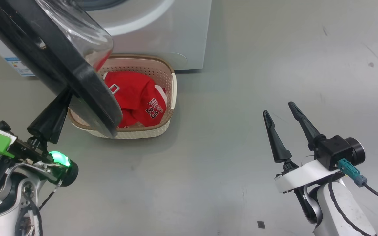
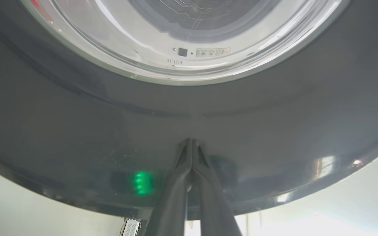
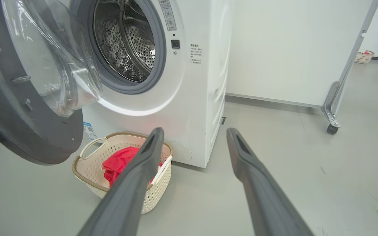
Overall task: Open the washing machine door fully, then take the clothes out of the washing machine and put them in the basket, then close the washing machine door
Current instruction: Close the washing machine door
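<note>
The washing machine (image 1: 162,36) stands at the top, and its drum (image 3: 126,42) looks bare of clothes. The washing machine door (image 1: 44,55) hangs partly open over the basket (image 1: 143,132). The red clothes (image 1: 133,95), one marked 23, lie in the basket. My left gripper (image 1: 65,98) is shut, holding nothing, with its tips pressed on the door's black outer rim (image 2: 274,131); the left gripper (image 2: 191,141) meets the rim below the glass. My right gripper (image 1: 278,108) stands open over bare floor, right of the basket. In the right wrist view the right gripper (image 3: 195,131) faces the washing machine (image 3: 195,98), door (image 3: 11,124), basket (image 3: 92,164) and clothes (image 3: 118,162).
Grey floor spreads to the right of the machine. A white partition on a castor (image 3: 331,127) stands behind the machine's right side. Another small basket (image 3: 363,56) sits far off by that wall. A small dark patch (image 1: 261,224) marks the floor near my right arm.
</note>
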